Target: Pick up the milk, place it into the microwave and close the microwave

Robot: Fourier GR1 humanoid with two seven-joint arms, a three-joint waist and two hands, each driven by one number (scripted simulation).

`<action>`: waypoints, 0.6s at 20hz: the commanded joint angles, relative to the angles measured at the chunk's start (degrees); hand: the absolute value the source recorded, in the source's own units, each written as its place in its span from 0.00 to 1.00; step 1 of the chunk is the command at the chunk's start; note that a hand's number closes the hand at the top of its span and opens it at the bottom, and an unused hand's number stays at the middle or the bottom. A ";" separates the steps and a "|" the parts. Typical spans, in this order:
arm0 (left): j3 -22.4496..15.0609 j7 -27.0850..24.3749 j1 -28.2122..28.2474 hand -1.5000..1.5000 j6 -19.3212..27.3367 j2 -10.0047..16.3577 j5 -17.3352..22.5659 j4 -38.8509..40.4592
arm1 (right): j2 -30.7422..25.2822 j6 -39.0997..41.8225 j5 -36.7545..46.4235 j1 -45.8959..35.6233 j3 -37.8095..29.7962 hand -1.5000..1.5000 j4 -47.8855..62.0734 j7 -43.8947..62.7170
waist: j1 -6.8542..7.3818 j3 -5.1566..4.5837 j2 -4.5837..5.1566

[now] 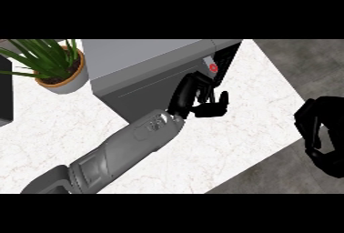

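Potted plant sits far to the left of the left hand, well apart and out of the working path. Not involved.

Left forearm comes in from the lower left and runs diagonally across the worktop to the microwave.

The left hand is right at the microwave's dark front face, fingers curled in toward the palm and thumb sticking out away from it, holding nothing. It looks placed there to push on the door, not to grasp. A red button is just above and to the right of this hand, on the control strip.

The door looks shut or almost shut, but this angle doesn't settle it.

Milk: not visible anywhere. It is not in either hand and not on the worktop around them. Judgement: probably already inside the microwave, so the task is at the door-closing step, near the end.

Right hand is far to the right of the left one, at the view's edge beyond the worktop. It is relaxed, empty and resting.
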 commanded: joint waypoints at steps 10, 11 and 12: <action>0.05 -1.40 -4.91 1.00 1.28 -3.05 1.11 1.50 | -0.47 3.60 -1.96 0.51 2.68 1.00 -6.58 -0.06 | -2.97 0.17 0.43; 0.45 -0.98 -5.57 1.00 1.64 -3.04 1.52 1.10 | 0.01 3.26 -2.11 0.33 3.23 1.00 -7.40 0.26 | -3.19 0.15 0.26; 0.17 -1.40 -5.02 1.00 2.10 -3.04 1.36 1.50 | -0.03 3.35 -2.13 0.77 3.52 1.00 -7.56 0.48 | -3.15 0.19 0.49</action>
